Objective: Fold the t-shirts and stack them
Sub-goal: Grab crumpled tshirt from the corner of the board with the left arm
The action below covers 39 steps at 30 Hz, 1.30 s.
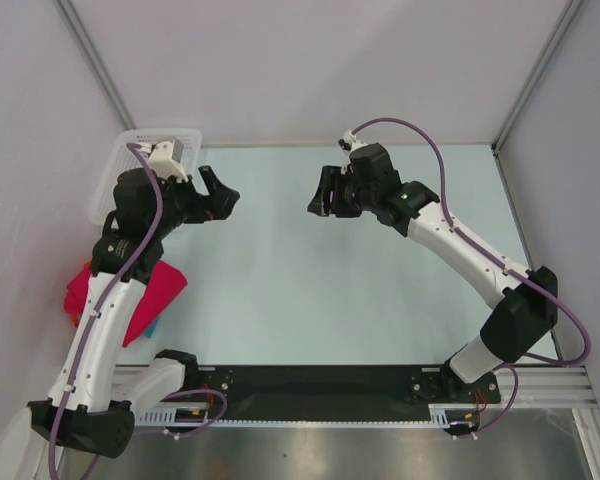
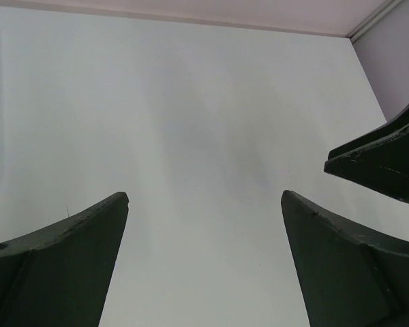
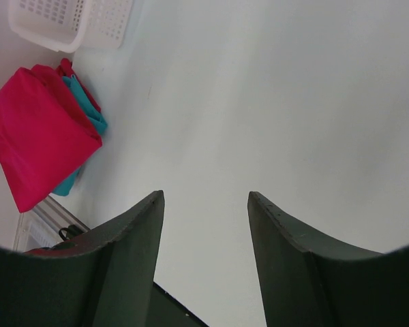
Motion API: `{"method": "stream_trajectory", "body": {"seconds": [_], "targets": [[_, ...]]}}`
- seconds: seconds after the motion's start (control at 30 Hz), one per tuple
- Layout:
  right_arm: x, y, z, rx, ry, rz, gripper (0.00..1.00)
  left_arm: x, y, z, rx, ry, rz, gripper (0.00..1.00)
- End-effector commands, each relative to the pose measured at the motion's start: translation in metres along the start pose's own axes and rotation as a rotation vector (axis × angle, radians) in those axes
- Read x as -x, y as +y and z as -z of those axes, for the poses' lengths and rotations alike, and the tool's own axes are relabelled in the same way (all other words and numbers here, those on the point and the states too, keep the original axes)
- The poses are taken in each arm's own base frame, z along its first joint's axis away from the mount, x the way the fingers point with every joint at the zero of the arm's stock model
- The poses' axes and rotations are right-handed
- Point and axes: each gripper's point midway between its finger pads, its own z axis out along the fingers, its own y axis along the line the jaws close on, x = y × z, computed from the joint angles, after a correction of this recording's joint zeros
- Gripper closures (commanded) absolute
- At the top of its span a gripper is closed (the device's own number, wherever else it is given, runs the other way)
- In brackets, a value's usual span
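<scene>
Left gripper [image 1: 220,196] and right gripper [image 1: 320,202] both spread, pinching nothing, mid-frame above the table [image 1: 310,300]; t-shirts [image 1: 145,292] piled at left edge, crimson atop teal; stack looks finished, so I should stay high, clear of it.

Seen from overhead, the basket [image 1: 110,175] sits in the upper left corner of the table [image 1: 310,290]. Just below it, at the frame's left edge, my t-shirts [image 1: 155,290] lie piled, partly under the left arm [image 1: 95,330]. The left gripper [image 1: 223,190] and right gripper [image 1: 318,195] face each other, apart, across upper mid-frame.
</scene>
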Motion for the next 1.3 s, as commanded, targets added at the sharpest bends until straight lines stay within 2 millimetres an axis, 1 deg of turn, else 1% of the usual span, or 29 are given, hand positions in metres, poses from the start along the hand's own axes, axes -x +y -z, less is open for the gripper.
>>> {"method": "stream_trajectory", "body": {"seconds": [0.0,0.8,1.27], "targets": [[0.0094,0.0071,0.0044,0.029,-0.032,-0.004,0.42,0.0104,-0.0052,0.0063,-0.023,-0.044,-0.02,0.01],[0.0111,0.009,0.0063,0.035,-0.035,-0.002,0.41,0.0109,-0.0055,0.0077,-0.022,-0.047,-0.02,0.0],[0.0087,0.0067,0.0029,0.031,-0.025,-0.003,0.42,0.0069,-0.0038,0.0017,-0.021,-0.023,-0.016,0.01]]}}
